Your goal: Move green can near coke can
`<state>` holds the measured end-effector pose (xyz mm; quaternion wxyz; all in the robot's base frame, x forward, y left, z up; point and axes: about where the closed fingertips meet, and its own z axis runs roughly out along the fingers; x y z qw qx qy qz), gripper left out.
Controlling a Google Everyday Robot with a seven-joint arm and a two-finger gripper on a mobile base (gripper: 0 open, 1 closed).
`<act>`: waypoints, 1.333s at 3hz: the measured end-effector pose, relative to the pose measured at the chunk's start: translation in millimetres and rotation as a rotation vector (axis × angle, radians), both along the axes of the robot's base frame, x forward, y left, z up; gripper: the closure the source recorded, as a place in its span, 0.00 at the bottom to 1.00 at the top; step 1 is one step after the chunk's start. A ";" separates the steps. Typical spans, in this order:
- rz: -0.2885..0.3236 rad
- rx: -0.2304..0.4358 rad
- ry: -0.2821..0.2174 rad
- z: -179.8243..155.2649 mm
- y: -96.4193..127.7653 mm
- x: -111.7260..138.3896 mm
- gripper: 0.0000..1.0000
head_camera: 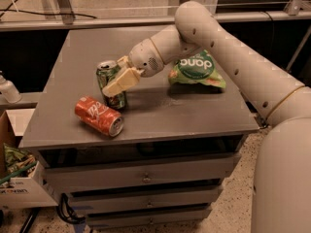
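The green can [110,76] stands upright on the grey table [160,110], left of centre. The coke can [98,116] lies on its side just in front of it and slightly left, close to the table's front edge, a small gap apart. My gripper [118,74] reaches in from the right and is opening around the green can. One cream finger [120,82] crosses the can's front; the other is behind it, mostly hidden.
A flat green chip bag [197,71] lies at the back right of the table, under my arm [218,42]. Drawers [146,176] sit below the tabletop. A cardboard box [17,178] stands on the floor at the left.
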<state>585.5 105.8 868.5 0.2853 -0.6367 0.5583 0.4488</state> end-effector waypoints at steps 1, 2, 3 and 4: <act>0.006 -0.003 0.008 -1.8 -1.2 1.4 0.39; 0.006 -0.004 0.008 0.3 -1.2 1.4 0.16; 0.006 -0.004 0.008 0.3 -1.3 1.4 0.00; 0.020 -0.012 0.012 -1.3 -4.4 3.5 0.00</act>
